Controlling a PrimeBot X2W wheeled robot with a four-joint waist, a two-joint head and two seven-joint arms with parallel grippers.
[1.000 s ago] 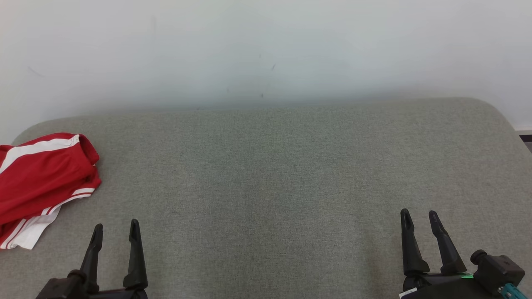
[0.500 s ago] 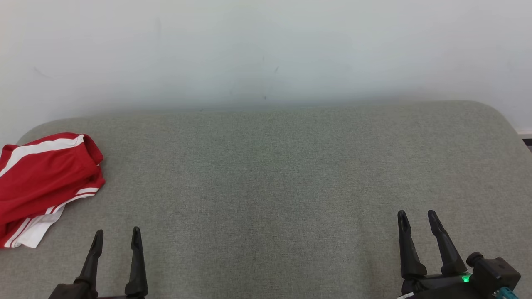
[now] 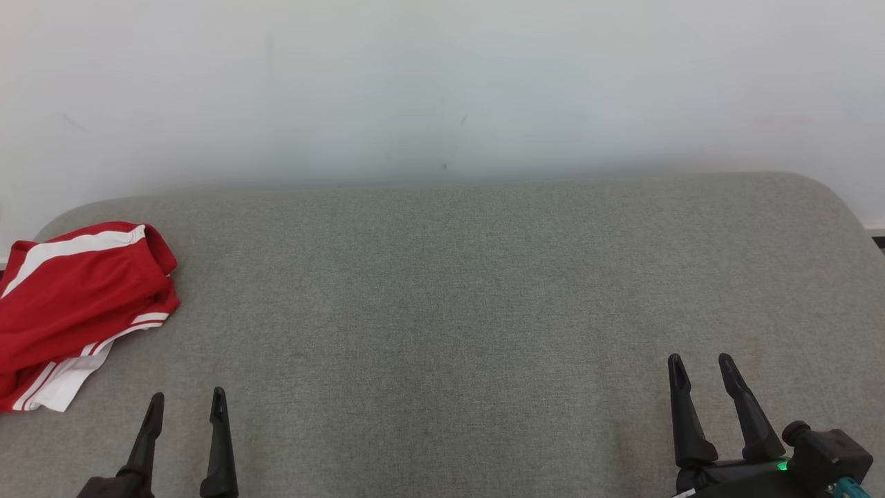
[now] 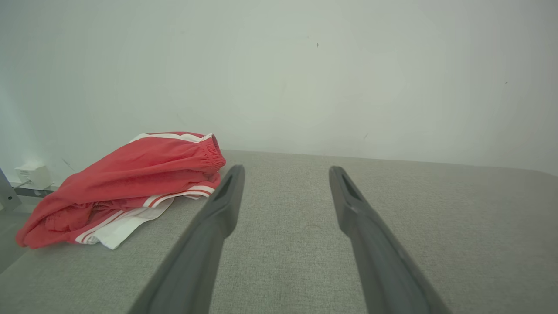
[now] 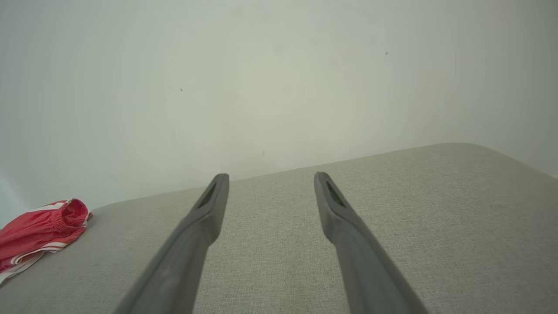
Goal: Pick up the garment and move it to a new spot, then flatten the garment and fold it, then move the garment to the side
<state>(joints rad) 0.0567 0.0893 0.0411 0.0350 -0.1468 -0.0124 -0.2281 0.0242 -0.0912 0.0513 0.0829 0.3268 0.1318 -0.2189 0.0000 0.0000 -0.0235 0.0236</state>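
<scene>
Left tool (image 3: 187, 395) has eased back; garment (image 3: 76, 290) lies diagonally, waistband (image 3: 157, 250) facing right.

Head camera looks down; 2 wrist cameras (low) share the garment (image 3: 76, 304).

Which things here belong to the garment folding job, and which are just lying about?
For the job:
red garment with white stripes, bunched at the left end
left claw, open and empty
right claw, open and empty
grey padded surface, the place to fold on

Just there:
small white box beyond the surface's left edge
pale wall
</scene>
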